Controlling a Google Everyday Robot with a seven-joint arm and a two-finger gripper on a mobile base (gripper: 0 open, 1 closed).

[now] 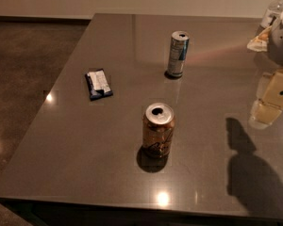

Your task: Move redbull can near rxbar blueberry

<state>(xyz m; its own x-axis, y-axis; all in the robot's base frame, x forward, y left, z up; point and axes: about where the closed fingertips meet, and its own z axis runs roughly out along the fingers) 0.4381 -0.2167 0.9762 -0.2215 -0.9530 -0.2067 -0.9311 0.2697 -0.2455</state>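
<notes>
The redbull can (pixel 178 54) stands upright on the grey table (pixel 85 145), towards the back middle. It is slim, silver and blue, with an open top. The rxbar blueberry (pixel 98 84) lies flat to the left of it, dark blue with a white label panel, a few can-widths away from it. My gripper (pixel 269 102) hangs over the right side of the table, well to the right of the redbull can and touching nothing. Its shadow falls on the table below it.
A wider gold-orange can (pixel 158 130) stands upright in the front middle, nearer than the redbull can. A plastic bottle (pixel 275 11) and a pale packet (pixel 259 41) sit at the back right corner. The table's left edge drops to a dark floor (pixel 23 79).
</notes>
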